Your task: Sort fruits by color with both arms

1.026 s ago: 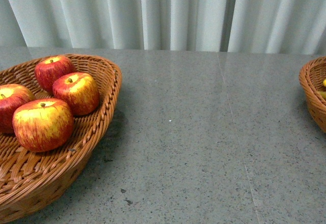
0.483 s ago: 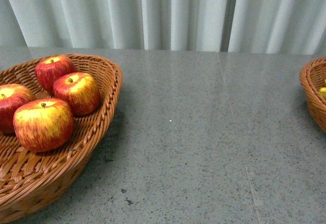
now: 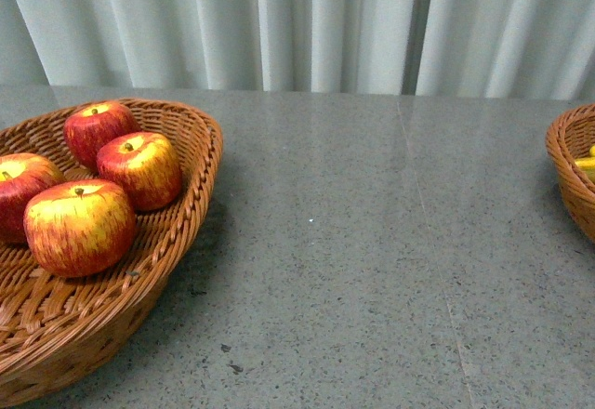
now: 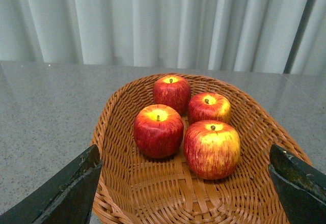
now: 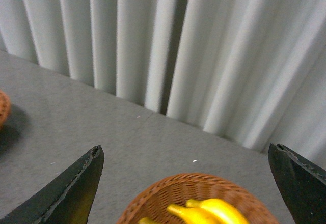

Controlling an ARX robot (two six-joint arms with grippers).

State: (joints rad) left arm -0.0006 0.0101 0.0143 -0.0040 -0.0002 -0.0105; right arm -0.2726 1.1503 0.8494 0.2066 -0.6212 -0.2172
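Observation:
Several red-and-yellow apples (image 3: 79, 227) lie in a wicker basket (image 3: 200, 163) at the table's left; the left wrist view shows the same apples (image 4: 212, 148) in that basket (image 4: 117, 158). My left gripper (image 4: 186, 183) hangs open above the basket's near end, holding nothing. At the right edge stands a second wicker basket (image 3: 564, 163) with a bit of yellow banana (image 3: 587, 162) showing. In the right wrist view the bananas (image 5: 206, 212) lie in this basket (image 5: 168, 191). My right gripper (image 5: 188, 183) is open above it, empty. Neither arm shows in the front view.
A grey speckled tabletop (image 3: 353, 251) stretches between the two baskets. Pale pleated curtains (image 3: 307, 23) hang along the table's far edge.
In the right basket the yellow banana piece has shifted slightly. The apples and both baskets have stayed put.

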